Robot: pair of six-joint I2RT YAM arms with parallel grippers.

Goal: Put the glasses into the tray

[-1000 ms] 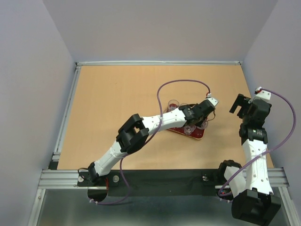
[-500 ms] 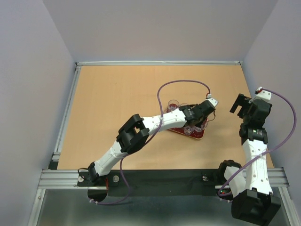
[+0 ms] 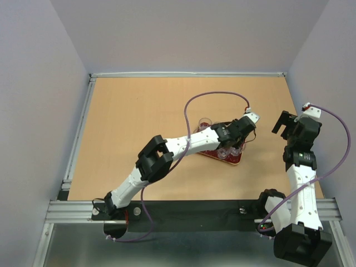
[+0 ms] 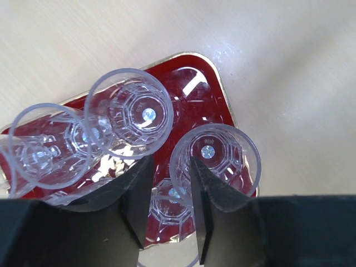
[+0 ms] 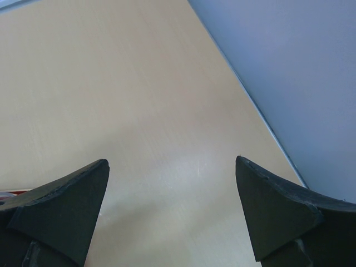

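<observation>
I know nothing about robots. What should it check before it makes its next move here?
1. Corner glass upright inside the tray: ok.
2. Left gripper clear of that glass: cannot tell. Its fingers are apart but straddle the rim.
3. Other glasses upright: ok. They are tightly packed, so lifting straight up seems safest.
4. Right gripper free: ok. It is open and empty over the table.
5. Every glass in the tray: cannot tell. From above, the left arm hides most of the tray, and a far glass sits at its edge.
</observation>
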